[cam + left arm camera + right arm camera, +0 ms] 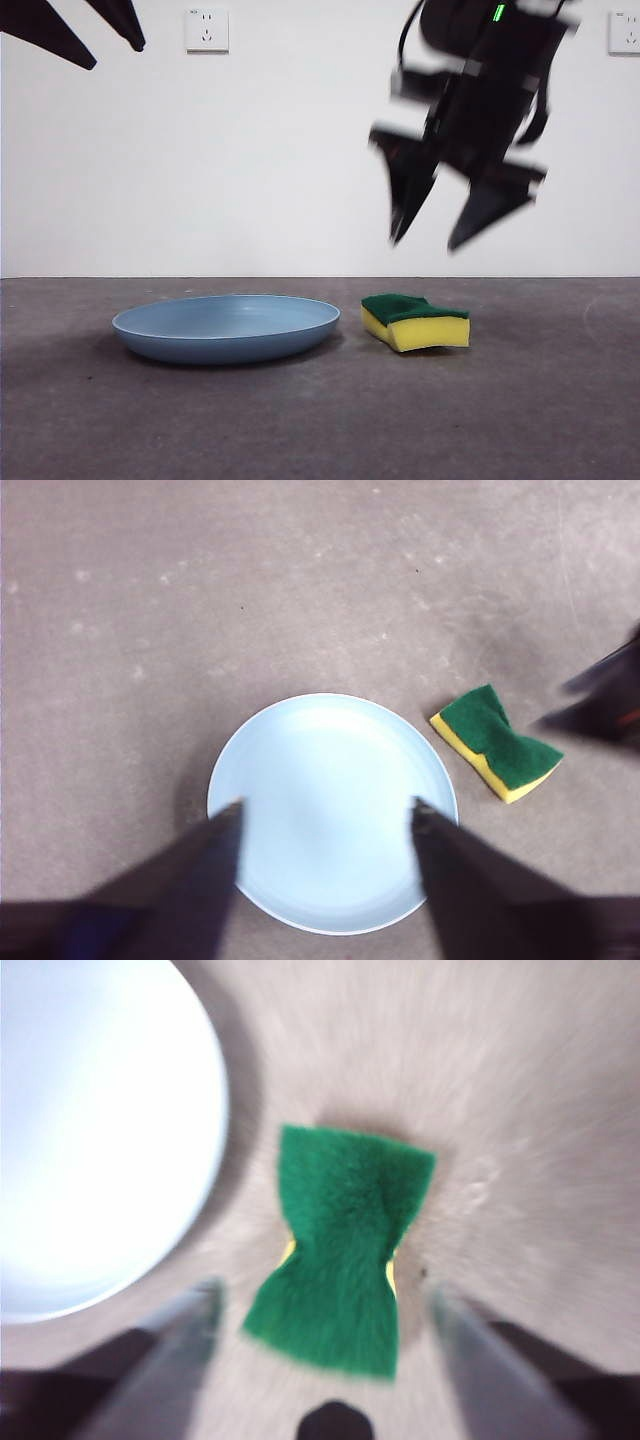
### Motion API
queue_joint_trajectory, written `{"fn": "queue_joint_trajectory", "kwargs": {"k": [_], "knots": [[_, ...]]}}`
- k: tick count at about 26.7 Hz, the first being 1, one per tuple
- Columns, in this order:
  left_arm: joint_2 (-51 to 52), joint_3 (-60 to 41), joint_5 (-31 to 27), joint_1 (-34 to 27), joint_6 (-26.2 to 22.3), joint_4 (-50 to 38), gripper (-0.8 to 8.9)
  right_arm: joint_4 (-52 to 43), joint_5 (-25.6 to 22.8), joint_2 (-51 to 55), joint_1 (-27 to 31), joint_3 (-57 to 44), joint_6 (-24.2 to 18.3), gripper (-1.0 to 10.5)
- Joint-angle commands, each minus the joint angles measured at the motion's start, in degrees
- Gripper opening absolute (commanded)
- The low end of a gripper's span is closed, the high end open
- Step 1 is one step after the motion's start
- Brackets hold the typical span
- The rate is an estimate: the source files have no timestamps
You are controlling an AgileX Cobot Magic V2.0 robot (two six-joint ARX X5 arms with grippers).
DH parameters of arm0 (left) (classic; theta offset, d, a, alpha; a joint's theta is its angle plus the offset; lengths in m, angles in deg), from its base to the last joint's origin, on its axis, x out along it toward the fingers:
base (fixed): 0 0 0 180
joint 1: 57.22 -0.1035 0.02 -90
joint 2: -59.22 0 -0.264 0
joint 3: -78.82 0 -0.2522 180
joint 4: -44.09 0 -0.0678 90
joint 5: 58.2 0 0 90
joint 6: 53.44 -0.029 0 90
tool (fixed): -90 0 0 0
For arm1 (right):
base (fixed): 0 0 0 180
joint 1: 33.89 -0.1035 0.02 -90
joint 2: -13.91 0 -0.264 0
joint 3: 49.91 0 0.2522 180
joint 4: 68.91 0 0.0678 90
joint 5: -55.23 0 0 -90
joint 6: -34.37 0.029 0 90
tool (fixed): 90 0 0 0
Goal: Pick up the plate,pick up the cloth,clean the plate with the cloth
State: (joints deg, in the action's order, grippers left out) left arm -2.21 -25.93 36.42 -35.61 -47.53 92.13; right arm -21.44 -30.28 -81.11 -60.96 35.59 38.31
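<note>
The light-blue plate lies flat on the grey table, left of centre. The cloth, a yellow sponge with a green top, lies just right of it, apart from it. My right gripper hangs open and blurred above the cloth; the right wrist view shows the cloth between its open jaws, with the plate beside. My left gripper is high at the top left corner. It is open and empty; the left wrist view looks down on the plate and the cloth.
A white wall with two power sockets stands behind the table. The grey table surface stretches in front of the plate and the cloth.
</note>
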Motion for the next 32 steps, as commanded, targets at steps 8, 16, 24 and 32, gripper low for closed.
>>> {"fn": "queue_joint_trajectory", "kwargs": {"k": [8, 16, 24, 32], "knots": [[3.37, -0.26, -0.28, 0.35, -3.26, 0.11, -0.08, 5.86, -0.15, 25.64, -0.09, -0.17, -2.56, -0.1], [20.17, -7.48, -8.66, 2.99, -4.68, -0.92, -0.08, 3.17, -7.13, 45.66, -1.29, -11.47, -4.48, -0.1], [36.61, -22.95, -10.38, 3.54, -4.24, -6.58, -0.08, -1.18, -9.35, 59.21, -1.55, -24.52, -3.39, -0.1], [36.96, -22.95, -10.43, 3.54, -2.93, -3.76, -0.03, -1.09, -9.33, 59.45, -1.51, -24.52, -3.41, 0.0]]}}
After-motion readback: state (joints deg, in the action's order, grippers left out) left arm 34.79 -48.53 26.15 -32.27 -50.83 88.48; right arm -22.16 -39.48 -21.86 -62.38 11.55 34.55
